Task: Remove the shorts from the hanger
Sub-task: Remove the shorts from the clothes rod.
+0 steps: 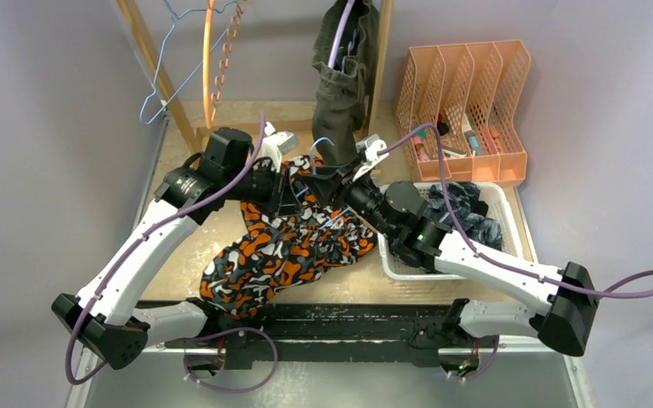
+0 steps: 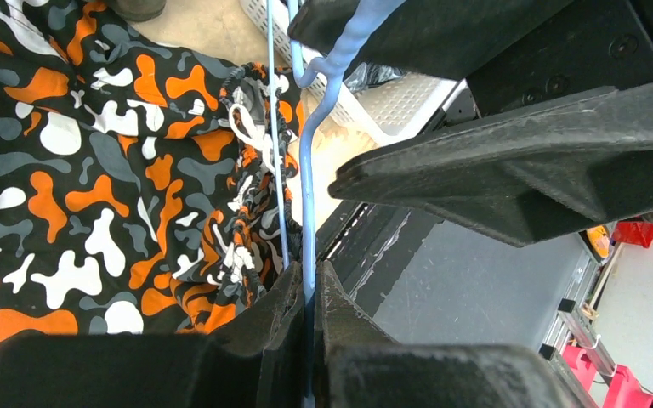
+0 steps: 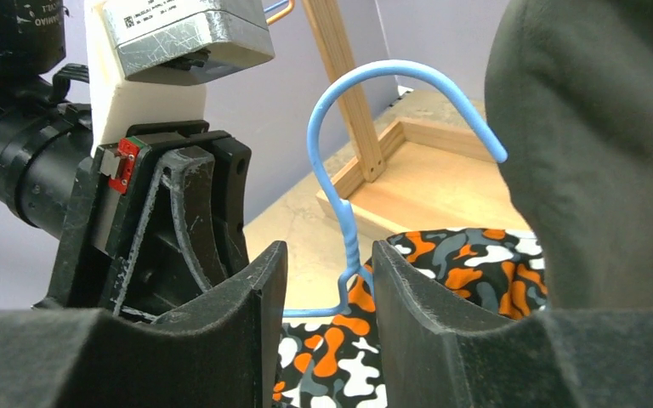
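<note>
Left fingers (image 2: 276, 310) clamped on the blue wire hanger (image 2: 306, 212), just beside its neck. Camo shorts (image 1: 281, 246) lie below it, long axis trailing toward the near-left of the tabletop (image 1: 170, 285). Right fingers (image 3: 247, 323) apart, holding nothing. Hanger neck dead ahead between them, cloth just below it. Waistband seems bunched below the lower wire. Right arm is the free one to pull

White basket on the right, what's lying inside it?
Crumpled dark fabric with a pale print lies in the far right corner of the basket. The right arm crosses over it, hiding much of the rest, so whether anything more lies there cannot be seen.
</note>
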Motion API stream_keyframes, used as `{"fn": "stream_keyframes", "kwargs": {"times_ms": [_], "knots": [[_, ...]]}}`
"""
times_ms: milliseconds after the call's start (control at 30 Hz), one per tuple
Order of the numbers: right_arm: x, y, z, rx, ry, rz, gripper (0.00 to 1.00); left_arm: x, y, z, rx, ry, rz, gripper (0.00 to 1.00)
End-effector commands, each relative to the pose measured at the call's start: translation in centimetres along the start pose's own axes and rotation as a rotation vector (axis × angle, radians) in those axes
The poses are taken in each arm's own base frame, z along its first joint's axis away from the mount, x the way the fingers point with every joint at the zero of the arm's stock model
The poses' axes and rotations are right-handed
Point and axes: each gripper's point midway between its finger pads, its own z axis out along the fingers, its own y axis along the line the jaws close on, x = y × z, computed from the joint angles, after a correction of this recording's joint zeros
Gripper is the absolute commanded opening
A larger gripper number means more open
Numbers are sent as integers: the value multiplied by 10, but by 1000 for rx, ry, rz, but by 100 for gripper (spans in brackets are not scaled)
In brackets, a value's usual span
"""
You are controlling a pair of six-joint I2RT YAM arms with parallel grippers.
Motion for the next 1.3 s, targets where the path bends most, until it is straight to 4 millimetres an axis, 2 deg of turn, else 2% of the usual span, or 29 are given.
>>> {"fn": "stream_keyframes", "kwargs": {"times_ms": [0,33,200,233,300,400,433,467,533,667,767,867,967,1033,1133,1267], "knots": [[-37,15,-1,-50,-139,99,42,-13,-17,-11,51,-58,64,0],[-34,13,-1,-45,-137,98,41,-13,-18,-11,56,-59,66,0],[-31,18,0,-74,-118,85,25,-6,-20,-14,63,-36,63,0],[-31,20,1,-78,-109,85,24,-5,-19,-15,55,-32,70,0],[-29,20,6,-69,-85,78,29,-6,-19,-17,51,-37,81,0],[-19,15,8,-47,-53,68,30,-8,-21,-19,53,-35,94,0],[-15,16,9,-55,-40,65,26,-9,-21,-19,55,-33,95,0],[-25,23,13,-78,-53,59,24,-9,-22,-19,56,-33,97,0],[-22,27,16,-95,-26,40,23,-10,-22,-19,58,-37,98,0],[-13,22,17,-67,4,39,10,-11,-26,-22,70,-46,102,0],[-17,19,14,-61,-23,49,0,-9,-22,-22,49,-40,101,0],[-21,16,10,-44,-40,48,0,-12,-16,-23,6,-56,99,1],[-21,8,11,-1,-37,31,0,-21,-11,-27,-44,-95,98,26],[-20,1,12,39,-34,19,0,-28,-8,-31,-78,-120,104,39],[-16,-10,13,97,-19,-3,0,-36,-3,-41,-145,-157,115,55],[-12,-29,14,207,3,-24,0,-45,8,-65,-273,-229,115,67]]}}
